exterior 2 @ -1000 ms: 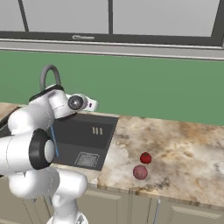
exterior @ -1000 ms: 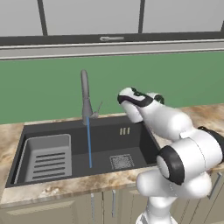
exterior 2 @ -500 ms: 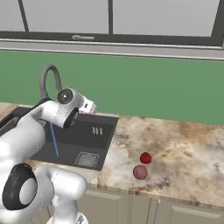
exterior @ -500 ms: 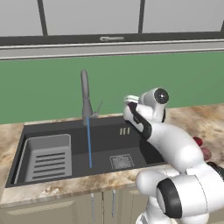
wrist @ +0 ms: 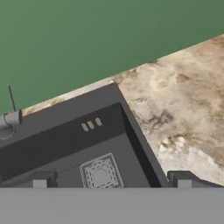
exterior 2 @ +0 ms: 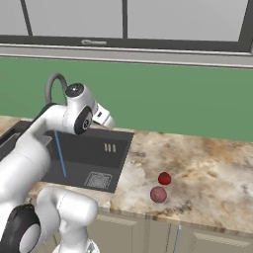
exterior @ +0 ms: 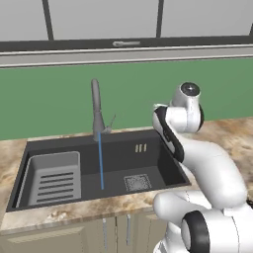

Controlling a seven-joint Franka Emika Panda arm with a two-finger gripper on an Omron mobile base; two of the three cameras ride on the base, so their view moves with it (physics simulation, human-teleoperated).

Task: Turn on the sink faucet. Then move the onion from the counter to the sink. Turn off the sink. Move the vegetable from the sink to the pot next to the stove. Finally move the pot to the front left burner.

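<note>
— Two fingertips (wrist: 39,181) stand far apart at the bottom of my hand view, so the claw (wrist: 111,183) is wide open, holding nothing and touching nothing. It hangs over the right end of the sink (wrist: 65,144), above the drain grate (wrist: 100,174).

— Where is the onion?

— On the counter (exterior 2: 207,168), right of the sink: I see two small round things there, a bright red one (exterior 2: 164,178) and, just in front of it, a duller reddish one (exterior 2: 158,194). I cannot tell which is the onion. My left base view hides both behind the arm.

— Faucet?

— Running. From the left base view a thin blue stream (exterior: 101,163) falls from the faucet (exterior: 97,111) into the basin, left of the grate, with a slotted tray (exterior: 53,177) at the left end. From the right base view the arm covers most of the faucet; just the top of its curve shows. My hand view cuts it off at the left edge, leaving its base and thin lever (wrist: 11,98).
</note>
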